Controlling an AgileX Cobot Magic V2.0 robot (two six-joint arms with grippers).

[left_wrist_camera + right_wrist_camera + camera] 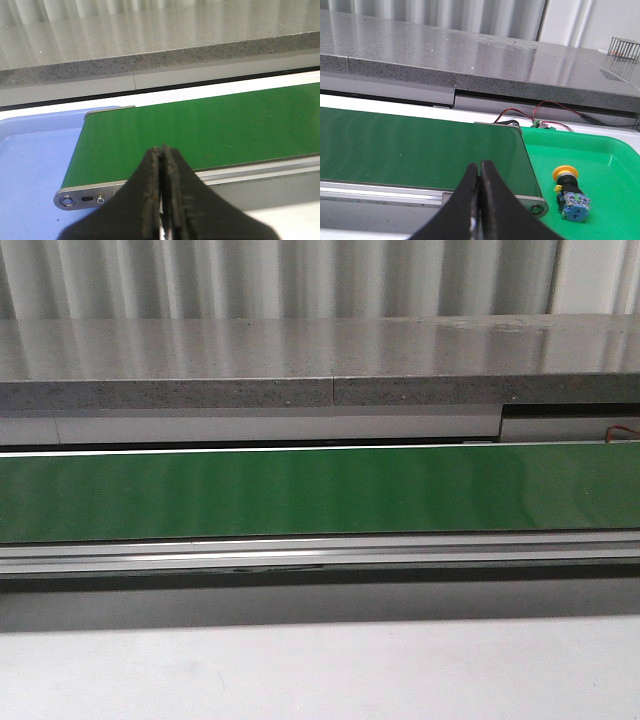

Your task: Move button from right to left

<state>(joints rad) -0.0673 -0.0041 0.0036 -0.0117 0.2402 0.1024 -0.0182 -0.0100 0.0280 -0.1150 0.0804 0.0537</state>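
The button, with a yellow mushroom head, black collar and blue-and-clear contact block, lies on its side in a green tray just past the right end of the green conveyor belt. My right gripper is shut and empty, near the belt's front edge, to the left of the button and apart from it. My left gripper is shut and empty over the front edge of the belt near its left end. Neither gripper nor the button shows in the front view, only the belt.
A blue tray lies past the belt's left end. A grey stone counter runs behind the belt. Red and black wires lie behind the green tray. A wire rack stands on the far counter. An aluminium rail fronts the belt.
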